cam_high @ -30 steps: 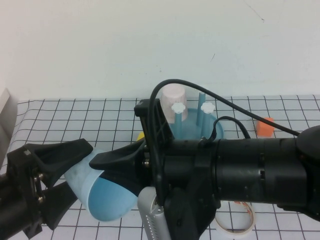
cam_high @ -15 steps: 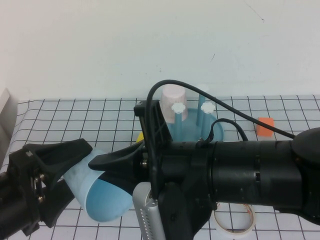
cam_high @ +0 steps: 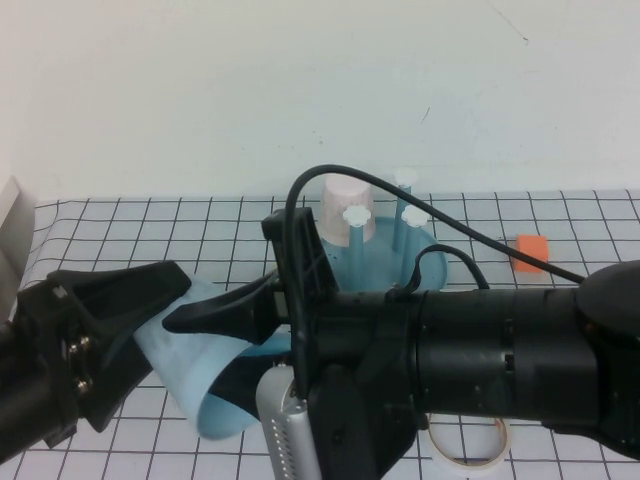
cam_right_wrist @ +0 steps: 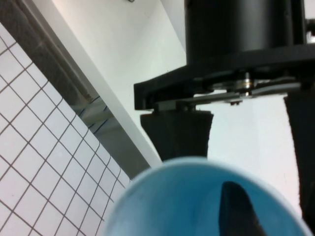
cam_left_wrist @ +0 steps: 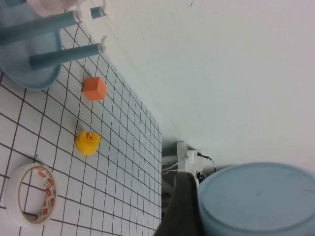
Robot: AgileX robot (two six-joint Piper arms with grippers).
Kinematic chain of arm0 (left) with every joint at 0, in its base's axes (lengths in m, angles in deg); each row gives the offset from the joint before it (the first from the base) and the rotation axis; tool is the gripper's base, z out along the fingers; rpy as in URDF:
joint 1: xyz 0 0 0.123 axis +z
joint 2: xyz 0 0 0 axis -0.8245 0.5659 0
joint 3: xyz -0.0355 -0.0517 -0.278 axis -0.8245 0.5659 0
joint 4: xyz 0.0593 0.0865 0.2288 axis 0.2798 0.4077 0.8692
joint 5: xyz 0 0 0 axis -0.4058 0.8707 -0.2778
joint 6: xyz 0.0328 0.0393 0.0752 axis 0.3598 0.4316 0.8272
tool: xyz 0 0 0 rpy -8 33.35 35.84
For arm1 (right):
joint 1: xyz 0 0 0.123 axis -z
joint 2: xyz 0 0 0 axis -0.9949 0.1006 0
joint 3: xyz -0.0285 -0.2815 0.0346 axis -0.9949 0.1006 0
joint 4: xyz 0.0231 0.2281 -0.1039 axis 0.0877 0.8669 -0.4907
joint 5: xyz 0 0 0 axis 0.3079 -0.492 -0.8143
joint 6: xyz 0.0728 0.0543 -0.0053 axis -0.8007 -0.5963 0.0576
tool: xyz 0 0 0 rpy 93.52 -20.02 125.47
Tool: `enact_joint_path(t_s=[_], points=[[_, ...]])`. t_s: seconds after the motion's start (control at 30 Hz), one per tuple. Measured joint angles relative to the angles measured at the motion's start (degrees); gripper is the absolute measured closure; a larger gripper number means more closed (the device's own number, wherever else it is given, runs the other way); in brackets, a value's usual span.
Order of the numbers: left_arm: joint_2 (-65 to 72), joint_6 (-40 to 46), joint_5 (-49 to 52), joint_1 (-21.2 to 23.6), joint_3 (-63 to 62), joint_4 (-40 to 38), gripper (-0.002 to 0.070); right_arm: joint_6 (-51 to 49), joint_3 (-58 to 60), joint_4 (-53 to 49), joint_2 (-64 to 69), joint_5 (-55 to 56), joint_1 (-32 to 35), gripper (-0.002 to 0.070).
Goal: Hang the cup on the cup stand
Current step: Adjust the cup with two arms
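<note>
Cup (cam_high: 190,365) held mid-air, front-left of cup stand (cam_high: 385,262). Left gripper (cam_high: 130,330) clamped on cup's outside; right gripper (cam_high: 225,340) opening at cup's rim, one finger inside.

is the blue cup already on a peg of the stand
No, the cup sits tilted between the left gripper and right gripper, short of the stand.

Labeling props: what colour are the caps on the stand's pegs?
White, flower-shaped caps on blue pegs of the cup stand; clearest in the high view.
</note>
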Motion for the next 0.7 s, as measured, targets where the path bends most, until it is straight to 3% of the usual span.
enact_joint_path(t_s=[0.7], points=[[0.0,0.92,-0.48,-0.1,-0.76,-0.2,0.0141,-2.27,0.0,0.0,-1.25,4.34,-0.02,0.0374]])
